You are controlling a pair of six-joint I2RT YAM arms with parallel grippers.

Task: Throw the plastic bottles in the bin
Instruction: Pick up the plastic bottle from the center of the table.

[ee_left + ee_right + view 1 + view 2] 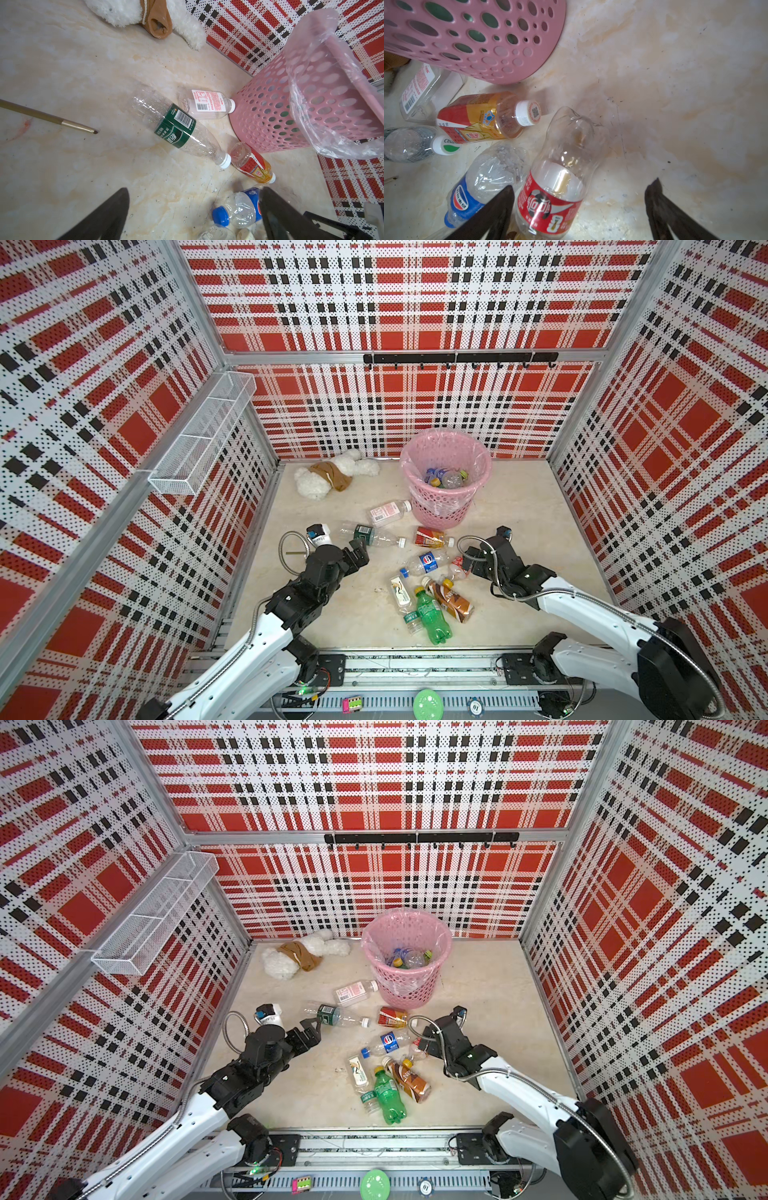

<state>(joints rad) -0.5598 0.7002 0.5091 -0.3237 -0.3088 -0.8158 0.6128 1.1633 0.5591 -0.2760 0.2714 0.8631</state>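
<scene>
Left pincer (194, 189) and right pincer (582, 184) both released; bare marbled counter (540, 510) lies open right of the perforated pink plastic bin (441, 506).

Some small plastic bottles (451, 479) are held in the round pink perforated bin (440, 508), the rest scattered on the beige tabletop (540, 506) before it.

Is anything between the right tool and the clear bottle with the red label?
Nothing visible. The right tool is open over the red-label bottle; the blue-label bottle lies beside it, not in between.
</scene>
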